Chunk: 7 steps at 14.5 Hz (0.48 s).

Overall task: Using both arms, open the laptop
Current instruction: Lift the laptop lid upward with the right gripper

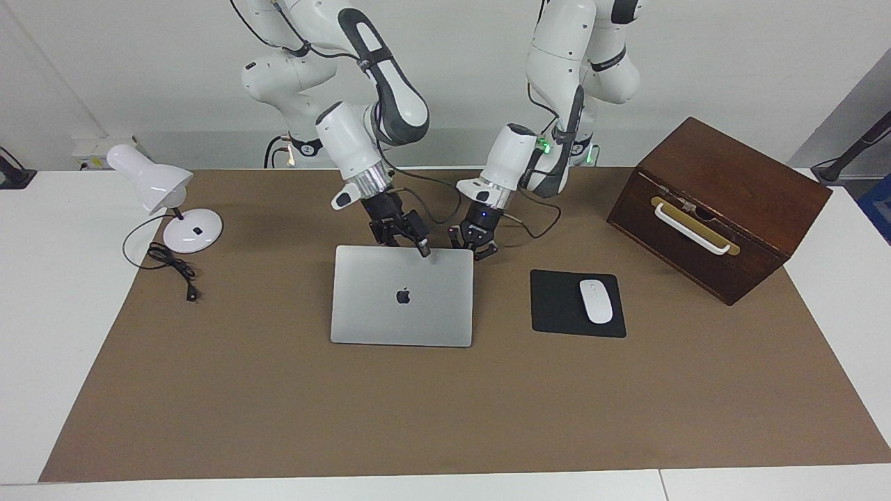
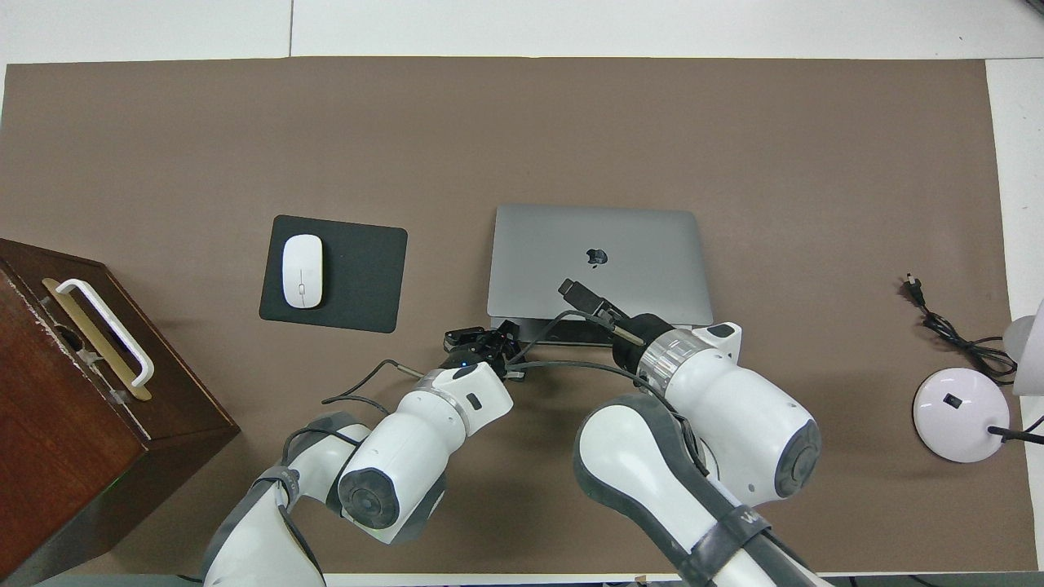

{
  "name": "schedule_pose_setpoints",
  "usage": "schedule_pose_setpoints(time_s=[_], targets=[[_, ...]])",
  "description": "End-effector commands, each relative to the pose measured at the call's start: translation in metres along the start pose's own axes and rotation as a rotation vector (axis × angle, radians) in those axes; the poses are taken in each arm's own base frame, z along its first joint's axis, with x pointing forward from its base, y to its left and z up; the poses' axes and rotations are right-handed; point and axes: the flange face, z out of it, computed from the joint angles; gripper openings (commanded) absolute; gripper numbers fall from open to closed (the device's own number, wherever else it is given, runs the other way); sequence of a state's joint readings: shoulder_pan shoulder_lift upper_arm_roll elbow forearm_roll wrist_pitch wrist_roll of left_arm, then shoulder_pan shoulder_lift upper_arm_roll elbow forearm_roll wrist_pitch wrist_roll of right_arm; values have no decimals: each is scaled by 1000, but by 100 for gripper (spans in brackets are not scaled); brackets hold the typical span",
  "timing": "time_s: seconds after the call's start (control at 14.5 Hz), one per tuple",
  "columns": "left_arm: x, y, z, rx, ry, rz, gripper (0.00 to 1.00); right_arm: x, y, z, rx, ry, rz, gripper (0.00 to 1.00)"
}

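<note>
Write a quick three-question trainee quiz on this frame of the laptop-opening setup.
1. True or false: the white computer mouse lies on the thin silver-grey metal laptop.
2. What stands at the left arm's end of the table? A. a white desk lamp. B. a dark wooden box with a white handle. C. a stack of books.
3. Fill in: the right gripper is at the lid's edge nearer the robots; the left gripper, low beside the laptop's corner there, is ___.

Key
1. False: it lies on the black mouse pad.
2. B.
3. shut.
</note>
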<state>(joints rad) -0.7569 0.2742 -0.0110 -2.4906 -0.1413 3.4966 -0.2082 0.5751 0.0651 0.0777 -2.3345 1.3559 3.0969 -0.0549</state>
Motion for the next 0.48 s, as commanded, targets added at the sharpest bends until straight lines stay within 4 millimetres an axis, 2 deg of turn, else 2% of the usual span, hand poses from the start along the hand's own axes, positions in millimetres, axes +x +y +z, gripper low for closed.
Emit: schedule_pose_setpoints(time_s=[0.0,0.41], targets=[[-10,-14,24,30,-28,14,0,14,-7,4,21,-9,-16,100],[-12,-15,25,31,-32,21,0,19,-25,16,44,-7,-13,100]])
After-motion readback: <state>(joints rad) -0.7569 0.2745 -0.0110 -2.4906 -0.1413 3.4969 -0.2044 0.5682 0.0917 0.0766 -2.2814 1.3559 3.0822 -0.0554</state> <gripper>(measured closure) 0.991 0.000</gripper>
